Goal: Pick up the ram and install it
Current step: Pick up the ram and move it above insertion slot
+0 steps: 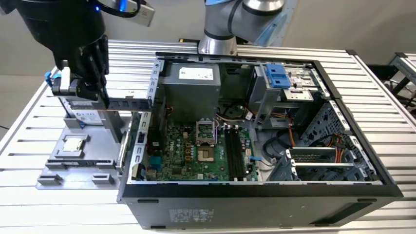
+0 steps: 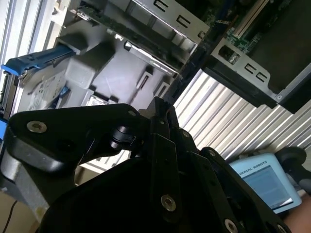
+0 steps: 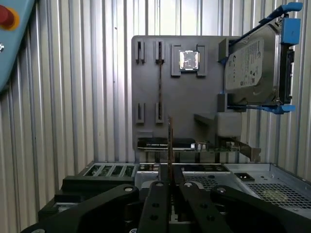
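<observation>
First wrist view tells it best: the gripper (image 3: 169, 183) jaws are pressed onto the ram (image 3: 169, 141), with no gap either side that I can see. The stick sits dead centre between the fingertips. It shows edge-on as one thin line running out past the tips. So it's in the jaws, off the grey fixture tray (image 3: 184, 97) and not in the machine.

Beyond the jaws, down on the tray, a long narrow holder groove (image 3: 159, 82) lies just to one side of the ram's line and parallel to it. It holds another ram stick. The small square chip (image 3: 188, 60) and the blue-framed hard drive (image 3: 252, 68) sit farther out on the same tray, clear of the jaws.

Exterior view: the gripper (image 1: 94, 90) hangs above the tray, outside the open computer case (image 1: 260, 189) and near its side wall. The black memory slots (image 1: 235, 151) are on the board inside, well apart from the jaws, toward the exterior view's right and lower than them.

Key relation, my read: the ram's long axis lies along the tray-to-case direction, and the slots run crosswise to that. The long axes don't look lined up as things stand. There's only one arm, so nearness isn't a question. I can't tell which edge of the stick faces down.
</observation>
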`<state>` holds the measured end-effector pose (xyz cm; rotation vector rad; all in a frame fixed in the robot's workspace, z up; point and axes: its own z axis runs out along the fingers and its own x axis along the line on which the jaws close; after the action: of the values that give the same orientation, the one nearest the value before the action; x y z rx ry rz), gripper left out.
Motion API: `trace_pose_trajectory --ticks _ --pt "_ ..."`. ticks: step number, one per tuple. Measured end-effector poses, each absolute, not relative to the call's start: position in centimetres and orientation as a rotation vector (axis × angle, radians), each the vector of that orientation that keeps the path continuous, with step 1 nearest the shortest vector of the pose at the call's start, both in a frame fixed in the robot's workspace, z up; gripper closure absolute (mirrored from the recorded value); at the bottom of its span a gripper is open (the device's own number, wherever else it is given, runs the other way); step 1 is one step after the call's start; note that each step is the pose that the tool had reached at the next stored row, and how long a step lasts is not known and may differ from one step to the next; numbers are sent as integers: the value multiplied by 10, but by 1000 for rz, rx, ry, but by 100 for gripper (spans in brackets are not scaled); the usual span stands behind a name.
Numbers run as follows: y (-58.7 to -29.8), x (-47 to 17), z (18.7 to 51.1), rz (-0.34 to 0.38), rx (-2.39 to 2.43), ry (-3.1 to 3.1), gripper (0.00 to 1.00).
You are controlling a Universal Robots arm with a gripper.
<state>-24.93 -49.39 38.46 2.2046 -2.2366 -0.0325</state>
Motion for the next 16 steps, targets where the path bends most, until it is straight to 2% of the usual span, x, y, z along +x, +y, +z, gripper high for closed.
trace_pose_trajectory --ticks 16 --pt "-494 -202 385 -33 2204 -2237 100"
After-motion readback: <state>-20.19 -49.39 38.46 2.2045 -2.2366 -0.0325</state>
